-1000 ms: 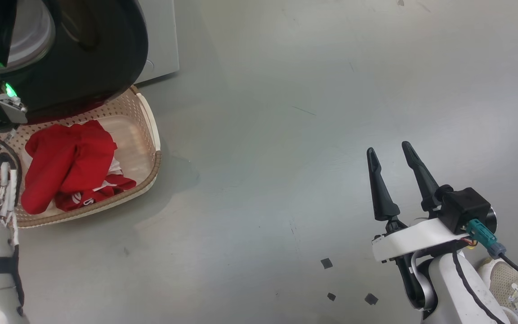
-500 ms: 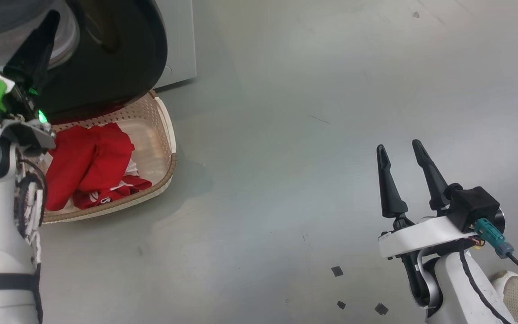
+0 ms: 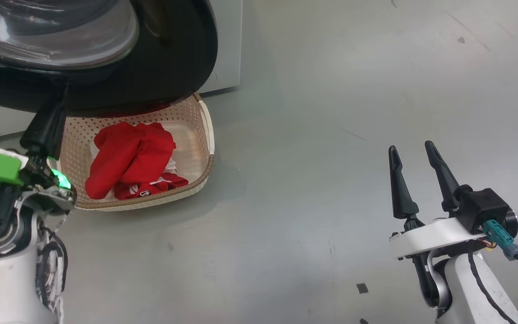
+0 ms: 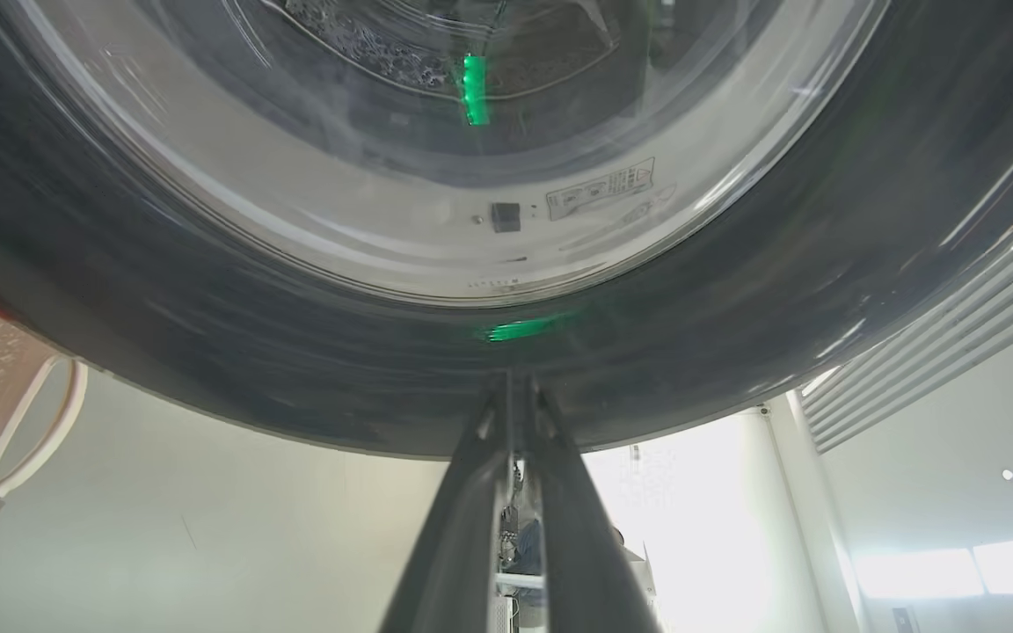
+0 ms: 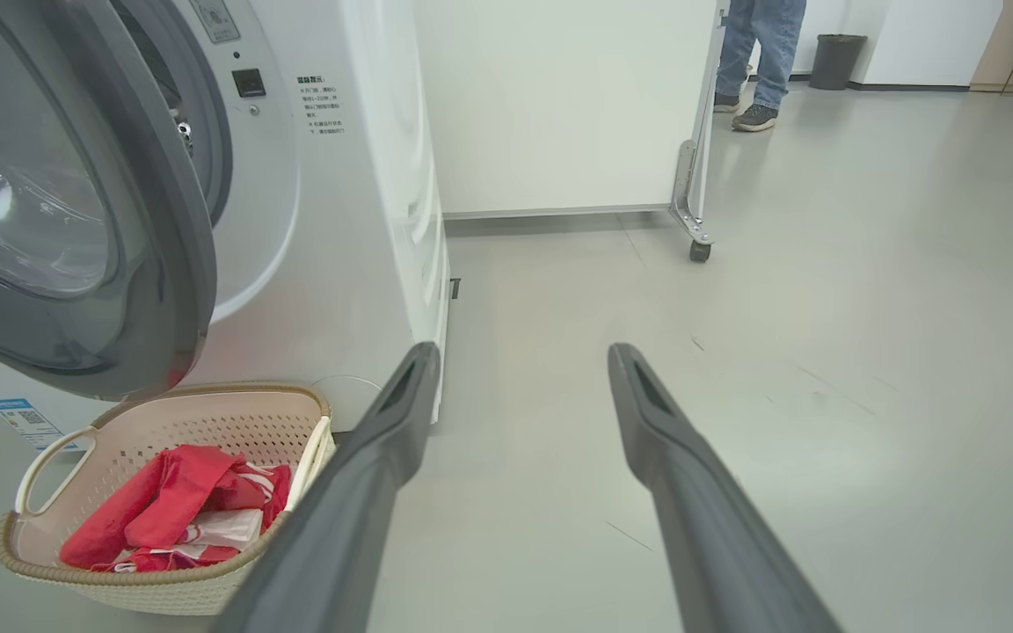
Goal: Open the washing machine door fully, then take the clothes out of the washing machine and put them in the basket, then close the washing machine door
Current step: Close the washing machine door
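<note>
L gripper point(image 4: 511, 413) closed, empty, tips at washing machine door point(image 4: 735, 334) rim | R gripper point(image 3: 414, 157) wide open, empty, pointing forward

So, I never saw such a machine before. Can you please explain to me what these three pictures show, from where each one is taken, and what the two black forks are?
It is a robot with two arms. Each black fork is a hand with two long fingers. One picture comes from a camera on its head, looking down at the floor; the other two come from cameras on its wrists. The left hand is shut, its tips at the black rim of the washing machine door, which stands open. The right hand is open and holds nothing. On the floor stands a basket with red clothes inside, beside the white washing machine. Far behind, a person's legs are visible.
</note>
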Motion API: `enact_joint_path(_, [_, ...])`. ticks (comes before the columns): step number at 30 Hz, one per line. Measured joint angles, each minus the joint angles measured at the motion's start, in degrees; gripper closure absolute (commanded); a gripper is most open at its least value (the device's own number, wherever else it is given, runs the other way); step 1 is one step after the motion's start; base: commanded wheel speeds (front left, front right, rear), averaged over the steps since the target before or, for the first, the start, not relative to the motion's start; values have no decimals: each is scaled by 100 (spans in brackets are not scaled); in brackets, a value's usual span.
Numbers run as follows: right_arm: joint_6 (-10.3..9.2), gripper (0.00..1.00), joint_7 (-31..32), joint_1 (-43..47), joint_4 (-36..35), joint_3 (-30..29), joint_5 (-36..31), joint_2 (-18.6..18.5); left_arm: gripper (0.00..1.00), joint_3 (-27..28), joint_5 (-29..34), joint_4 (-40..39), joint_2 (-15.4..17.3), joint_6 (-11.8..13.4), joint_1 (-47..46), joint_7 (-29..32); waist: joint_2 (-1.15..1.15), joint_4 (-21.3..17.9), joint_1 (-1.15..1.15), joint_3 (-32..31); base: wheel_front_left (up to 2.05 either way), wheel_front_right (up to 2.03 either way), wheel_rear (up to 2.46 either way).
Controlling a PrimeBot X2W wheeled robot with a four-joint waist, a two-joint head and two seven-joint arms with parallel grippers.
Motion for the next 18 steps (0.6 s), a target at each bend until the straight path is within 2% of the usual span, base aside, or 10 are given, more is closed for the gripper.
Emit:
enact_joint_path(1, [0,0,0,11,7,-10,-3,-5,62,34,-2,-83,-22,0,126,-4,0,48,0,-25,0,0,0])
enact_joint_path(2, [0,0,0,24,9,-21,-4,-13,52,53,-3,-160,-46,0,243,-5,0,97,0,-51,0,0,0])
enact_joint_path(3, [0,0,0,44,10,-29,-7,-23,48,57,-3,-254,-71,0,365,-7,0,147,0,-78,0,0,0])
enact_joint_path(6, [0,0,0,116,30,-46,-54,-74,15,56,-3,-469,-111,0,701,-56,0,295,0,-161,0,0,0])
enact_joint_path(8, [0,0,0,129,43,-59,-57,-100,0,66,-3,-595,-116,0,910,-130,0,391,0,-221,0,0,0])
enact_joint_path(16, [0,0,0,251,82,-113,-101,-167,0,74,209,-1020,-137,0,1450,-467,0,699,0,-450,0,0,0])
enact_joint_path(18, [0,0,0,266,89,-120,-104,-172,0,74,488,-1183,-137,0,1541,-637,0,777,0,-522,0,0,0])
